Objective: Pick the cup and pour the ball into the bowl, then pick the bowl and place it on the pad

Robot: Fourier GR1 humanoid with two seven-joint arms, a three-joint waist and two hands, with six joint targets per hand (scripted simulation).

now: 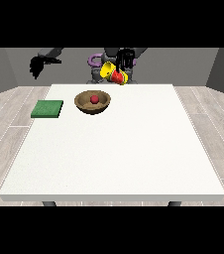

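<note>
A yellow cup [112, 73] with a red band is held tilted above the table's far edge, its mouth turned down to the left. The hand at the view's right [125, 58] has its fingers curled round the cup. Below and to the left sits a brown wooden bowl [92, 103] with a red ball [94, 99] lying inside it. A green pad [47, 109] lies flat at the table's left edge. The hand at the view's left [38, 65] hangs raised beyond the table's far left corner, fingers hanging relaxed, holding nothing.
The large white table [114, 149] stretches toward the camera. The robot's torso [96, 67] stands behind the far edge. Wooden floor surrounds the table on both sides.
</note>
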